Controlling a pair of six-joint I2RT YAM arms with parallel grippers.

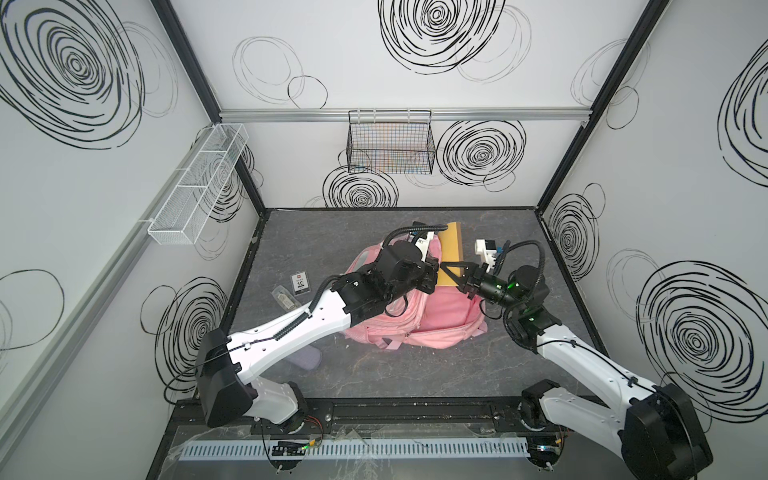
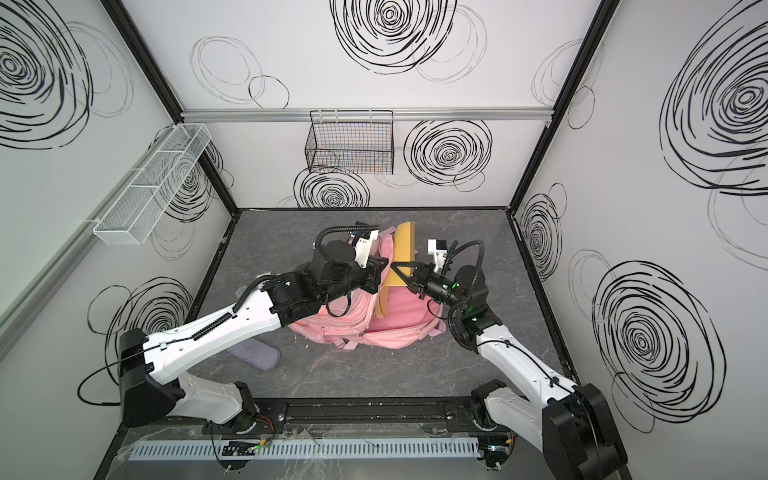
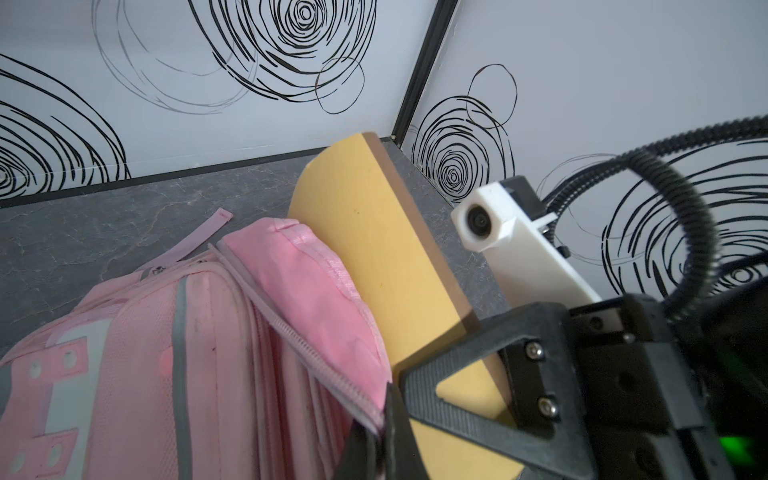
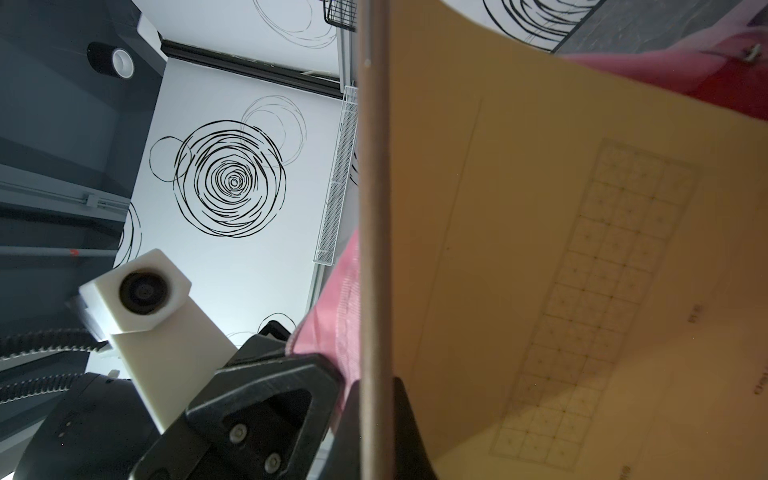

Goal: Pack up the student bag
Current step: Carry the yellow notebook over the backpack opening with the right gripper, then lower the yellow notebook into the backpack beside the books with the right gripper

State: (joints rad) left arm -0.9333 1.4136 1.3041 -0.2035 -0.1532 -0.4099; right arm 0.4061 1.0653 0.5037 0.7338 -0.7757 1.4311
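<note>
Pink student bag (image 1: 440,316) lying on desk (image 1: 332,232) | left gripper (image 3: 384,440): jaws clenched on bag's zip edge | right gripper (image 1: 455,275): jaws grasping yellow notebook (image 1: 452,245), upright at bag's opening

In right pincer (image 1: 451,272), yellow notebook (image 1: 452,245)

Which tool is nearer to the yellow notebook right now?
Right. The right tool is shut on the yellow notebook itself; the left tool pinches the student bag's zipper edge just beside it.
</note>
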